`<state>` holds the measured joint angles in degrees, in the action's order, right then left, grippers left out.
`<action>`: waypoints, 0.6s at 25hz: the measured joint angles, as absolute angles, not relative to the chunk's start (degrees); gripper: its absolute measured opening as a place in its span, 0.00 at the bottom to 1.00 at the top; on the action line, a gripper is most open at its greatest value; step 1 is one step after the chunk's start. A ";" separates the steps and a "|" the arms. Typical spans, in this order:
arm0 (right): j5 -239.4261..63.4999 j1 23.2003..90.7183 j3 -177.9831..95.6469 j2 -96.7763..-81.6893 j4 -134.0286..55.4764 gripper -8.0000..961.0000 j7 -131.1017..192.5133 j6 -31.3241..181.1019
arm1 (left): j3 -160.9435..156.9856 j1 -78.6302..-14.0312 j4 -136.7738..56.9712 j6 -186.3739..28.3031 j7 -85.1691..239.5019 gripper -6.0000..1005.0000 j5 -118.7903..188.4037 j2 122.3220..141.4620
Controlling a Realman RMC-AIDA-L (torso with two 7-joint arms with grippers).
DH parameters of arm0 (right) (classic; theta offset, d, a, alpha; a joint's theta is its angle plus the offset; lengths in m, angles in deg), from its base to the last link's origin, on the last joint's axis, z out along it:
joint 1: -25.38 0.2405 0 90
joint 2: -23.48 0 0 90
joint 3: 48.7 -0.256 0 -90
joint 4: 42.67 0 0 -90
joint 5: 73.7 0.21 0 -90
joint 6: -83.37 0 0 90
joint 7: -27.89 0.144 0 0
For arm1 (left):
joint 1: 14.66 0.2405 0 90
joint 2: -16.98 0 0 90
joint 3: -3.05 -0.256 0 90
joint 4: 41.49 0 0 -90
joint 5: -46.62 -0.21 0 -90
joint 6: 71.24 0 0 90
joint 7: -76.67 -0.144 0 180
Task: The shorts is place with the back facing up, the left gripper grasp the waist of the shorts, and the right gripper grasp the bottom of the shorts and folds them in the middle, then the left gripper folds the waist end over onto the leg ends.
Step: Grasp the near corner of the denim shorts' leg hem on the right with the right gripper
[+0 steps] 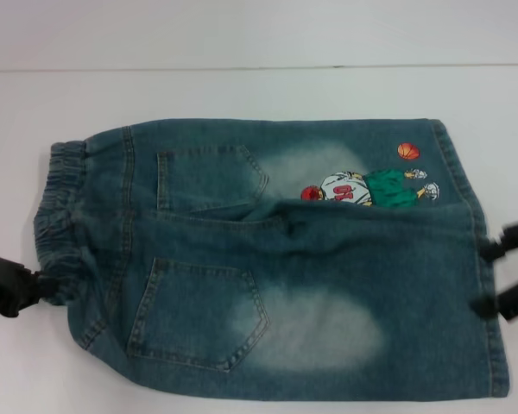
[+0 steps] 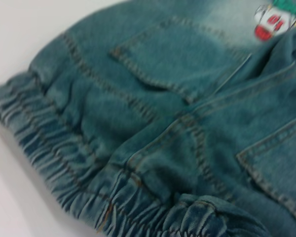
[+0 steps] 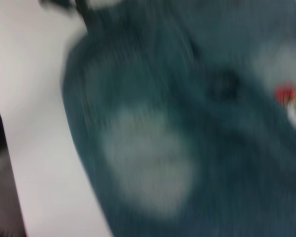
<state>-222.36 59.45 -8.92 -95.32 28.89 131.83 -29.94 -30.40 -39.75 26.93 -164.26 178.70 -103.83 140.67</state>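
The shorts (image 1: 268, 259) lie back up on the white table, with two back pockets and pale washed patches showing. The ruffled waist (image 1: 56, 207) points left, and the bottom of the shorts (image 1: 483, 207) points right beside the cartoon basketball player (image 1: 367, 185). The near half slightly overlaps the far half along the middle seam. My left gripper (image 1: 47, 287) is at the near part of the waist, shut on a bunched bit of the band (image 2: 202, 217). At the hem of the near leg sits my right gripper (image 1: 485, 279). The right wrist view shows blurred denim (image 3: 153, 148).
The white table (image 1: 259, 95) stretches behind the shorts to a far edge line. A narrow strip of table (image 1: 34, 371) shows in front at the left. A dark object (image 3: 0, 163) sits at the border of the right wrist view.
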 joint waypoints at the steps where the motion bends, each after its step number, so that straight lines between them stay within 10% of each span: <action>1: -225.88 60.56 -7.20 -95.41 29.16 0.98 133.75 -30.37 | -30.39 -39.71 26.94 -164.48 178.66 0.07 -103.32 140.65; 15: -237.51 62.96 13.67 -96.42 25.29 0.98 147.30 -30.63 | -30.28 -39.31 26.92 -165.58 178.42 0.06 -101.95 140.83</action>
<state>-237.51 62.96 13.67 -96.42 25.29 147.30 -30.63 -30.28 -39.31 26.92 -165.58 178.42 -101.95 140.83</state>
